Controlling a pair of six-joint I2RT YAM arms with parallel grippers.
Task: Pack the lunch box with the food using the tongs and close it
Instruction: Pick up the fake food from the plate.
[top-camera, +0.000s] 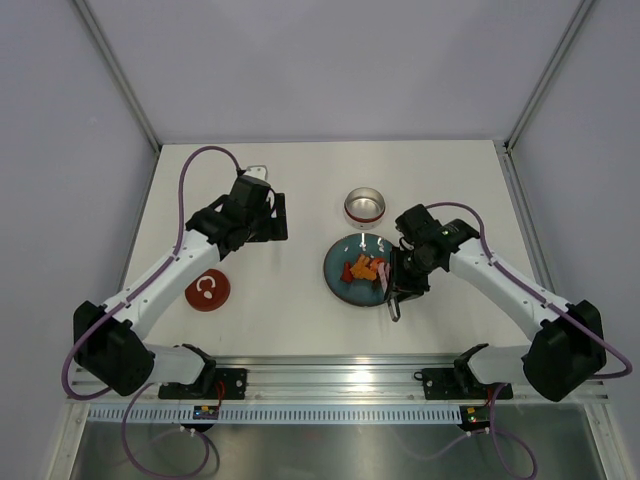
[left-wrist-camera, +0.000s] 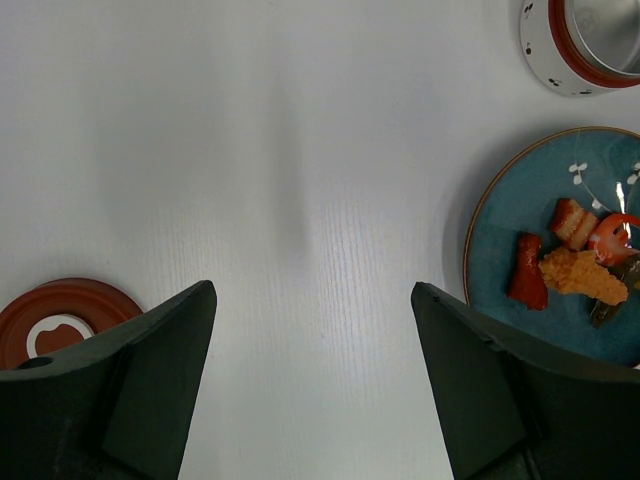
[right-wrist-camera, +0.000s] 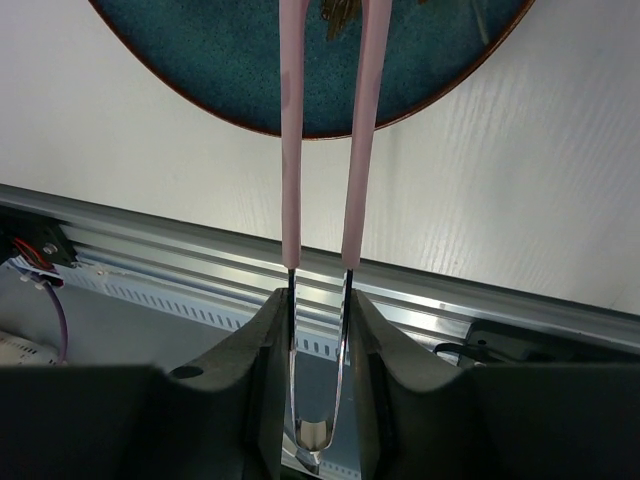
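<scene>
The lunch box, a small round steel tin, stands open just beyond the teal plate. Orange and red food lies on the plate. The red lid rests flat at the left. My right gripper is shut on the tongs. Their pink-sleeved arms reach over the plate's near rim, slightly apart, tips out of the wrist view. My left gripper hangs open and empty over bare table, between lid and plate.
The metal rail along the table's near edge runs right below the right gripper. Walls enclose the table at the back and on both sides.
</scene>
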